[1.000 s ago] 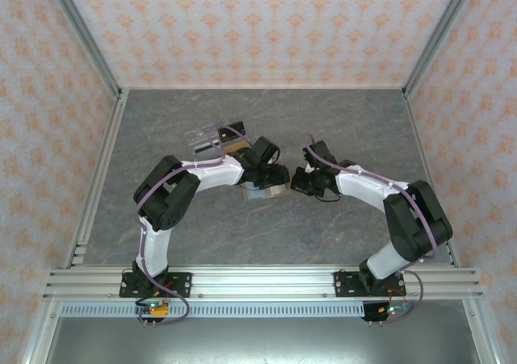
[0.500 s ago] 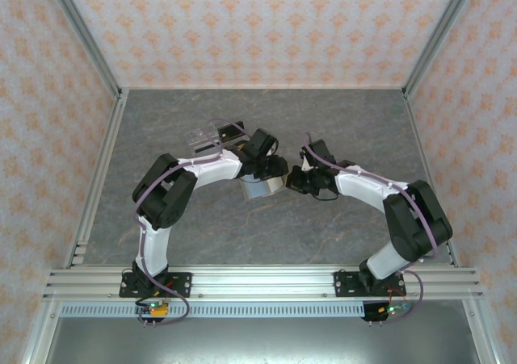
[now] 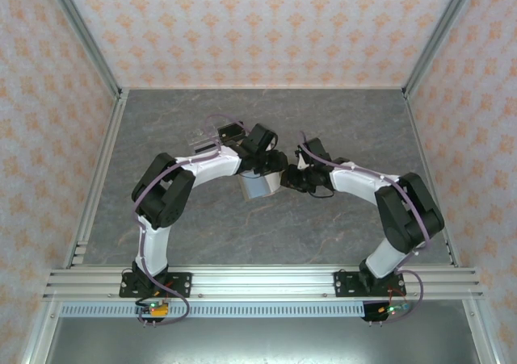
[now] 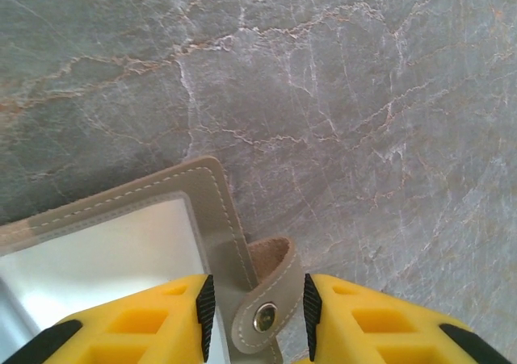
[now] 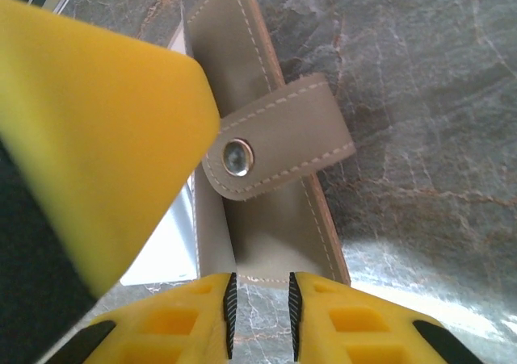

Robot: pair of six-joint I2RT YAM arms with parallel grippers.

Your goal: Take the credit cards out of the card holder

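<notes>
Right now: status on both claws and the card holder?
Left claw straddling the snap strap, grip unconfirmed. Right claw part open at the card holder edge. Holder unfolded on the table; clear tray behind, not interfering.

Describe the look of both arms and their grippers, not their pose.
Both arms are white-sleeved with black joints, a purple cable running along each. The left gripper and right gripper have yellow fingers with cut-out hollows and black ribbed pads.

The two arms (image 3: 202, 170) are white with black joints, thin purple cables and yellow fingers (image 4: 145, 315).
</notes>
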